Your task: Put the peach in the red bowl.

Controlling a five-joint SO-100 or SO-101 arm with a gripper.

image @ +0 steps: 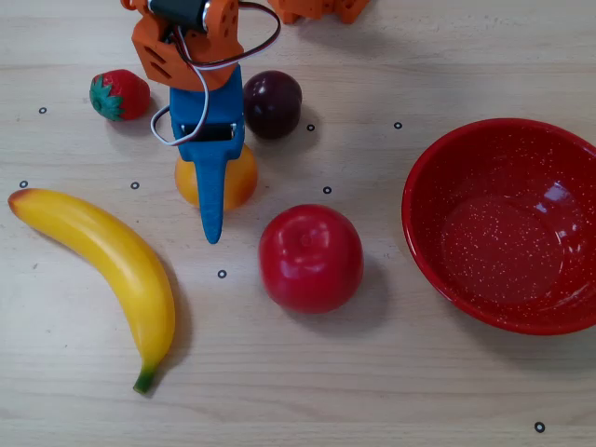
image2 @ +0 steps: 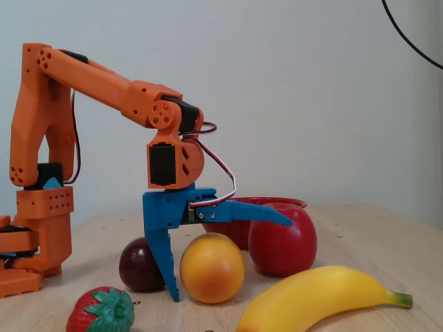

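The peach [image: 244,177] is a yellow-orange toy fruit on the table, half covered by the blue gripper [image: 210,191] in the overhead view. In the fixed view the gripper [image2: 232,260] is open wide. One finger points down to the table just left of the peach [image2: 211,268]. The other reaches out level above it toward the right. I cannot tell whether either finger touches the peach. The red bowl [image: 438,186] stands empty at the right of the overhead view. In the fixed view its rim [image2: 273,202] and part of its side show behind the apple.
A red apple [image: 310,258] sits between the peach and the bowl. A dark plum [image: 272,102] and a strawberry [image: 119,95] lie beside the arm. A banana [image: 112,261] lies at the left. The orange arm base [image2: 34,228] stands at the left of the fixed view.
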